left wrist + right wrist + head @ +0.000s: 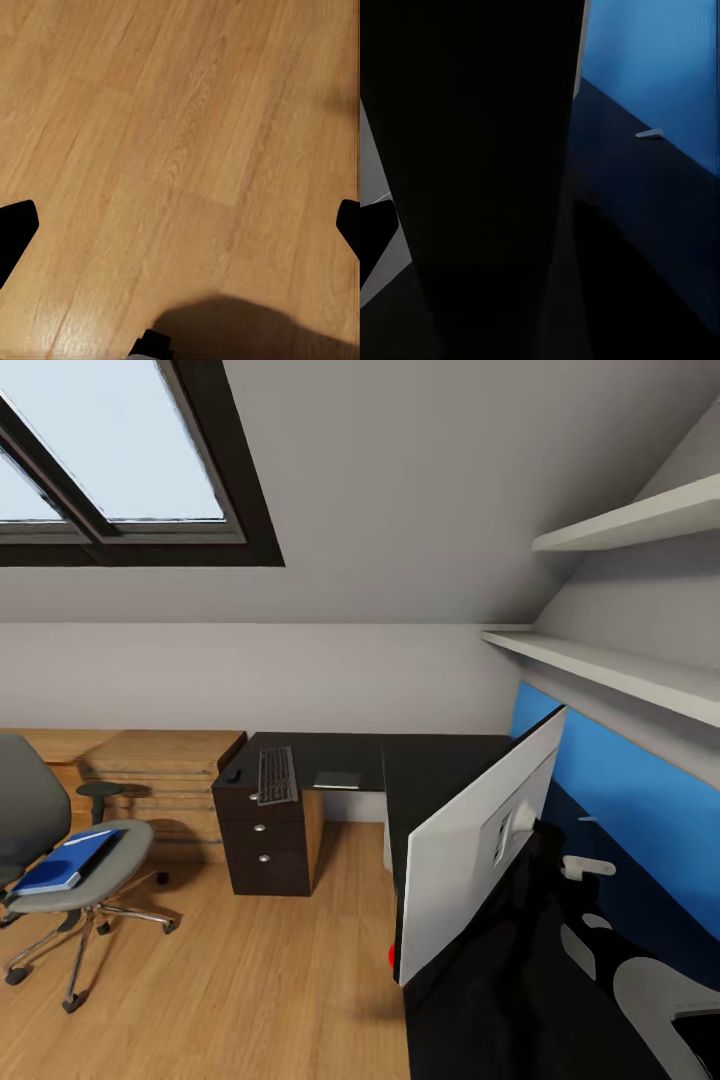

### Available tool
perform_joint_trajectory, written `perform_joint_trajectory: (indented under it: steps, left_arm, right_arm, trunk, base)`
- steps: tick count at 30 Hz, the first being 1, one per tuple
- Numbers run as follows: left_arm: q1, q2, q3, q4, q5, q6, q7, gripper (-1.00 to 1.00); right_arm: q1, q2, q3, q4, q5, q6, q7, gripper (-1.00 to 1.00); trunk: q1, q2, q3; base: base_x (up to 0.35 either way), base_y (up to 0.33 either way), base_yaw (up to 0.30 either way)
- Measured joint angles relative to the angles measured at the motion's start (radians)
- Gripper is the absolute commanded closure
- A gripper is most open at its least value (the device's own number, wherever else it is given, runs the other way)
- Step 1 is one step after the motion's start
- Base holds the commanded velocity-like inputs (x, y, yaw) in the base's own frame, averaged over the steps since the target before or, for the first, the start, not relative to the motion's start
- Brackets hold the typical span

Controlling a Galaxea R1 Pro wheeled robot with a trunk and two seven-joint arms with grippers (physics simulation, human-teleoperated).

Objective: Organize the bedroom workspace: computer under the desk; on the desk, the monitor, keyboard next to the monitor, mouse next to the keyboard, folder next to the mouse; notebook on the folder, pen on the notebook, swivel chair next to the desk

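**Monitor stands turned away; the left arm is free**

Your left gripper (180, 225) hangs over the wooden floor (187, 112) with its fingers spread wide and nothing between them. This is probably a parked pose while the other arm works.

I cannot tell whether your right gripper (540, 232) is spread or closed. One fingertip (376, 229) shows, and the other is lost against the dark face just in front of it.

That face seems to be the monitor (470, 850), on the near right wing of the table (420, 760). Its pale back is towards you and its screen faces away from the blue back panel (640, 800). Its long axis runs near to far, and it leans, so it likely needs squaring up.

On the far left wing lies the keyboard (277, 775), long axis also near to far. The mouse (232, 773) sits just to its left and the notebook (338, 780) to its right.

Well apart, at far left, the folder (65, 860) lies on the swivel chair (90, 880), its long side angled towards the table.
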Motion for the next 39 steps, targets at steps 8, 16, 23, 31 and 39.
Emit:
perform_joint_trajectory:
  steps: [8, 16, 23, 31, 39]
  left_arm:
    - [0.0, 0.001, 0.002, 0.04, 0.002, 0.0, 0.004, -1.0]
    - [0.0, 0.002, 0.002, 0.061, 0.0, -0.005, 0.006, -1.0]
    - [0.0, 0.0, 0.0, -0.07, -0.007, 0.001, 0.002, -1.0]
    - [-0.001, 0.001, 0.014, -0.573, 0.0, 0.445, 0.109, -1.0]
    - [-0.078, -0.082, 0.052, -0.772, 0.002, 0.638, 0.155, -1.0]
  right_arm:
    - [0.001, 0.0, 0.011, 0.0, -0.005, -0.001, -0.001, 1.0]
    - [0.0, 0.001, 0.011, 0.0, 0.002, 0.0, 0.001, 1.0]
    - [0.0, 0.003, 0.012, 0.0, 0.0, 0.0, -0.002, 1.0]
    - [0.0, 0.003, 0.01, 0.0, 0.001, 0.001, -0.003, 1.0]
    - [0.0, 0.003, 0.01, 0.0, -0.001, 0.004, -0.002, 1.0]
  trunk:
    - [0.0, 0.0, 0.004]
    - [0.0, 0.0, 0.005]
    - [0.0, 0.0, 0.005]
    - [0.0, 0.0, 0.005]
    - [0.0, 0.0, 0.005]
  base:
    - [-0.002, -0.164, -0.109]
    - [0.0, -0.007, -0.024]
    - [0.0, 0.0, 0.0]
    - [0.0, 0.0, 0.0]
    - [0.0, 0.0, 0.0]
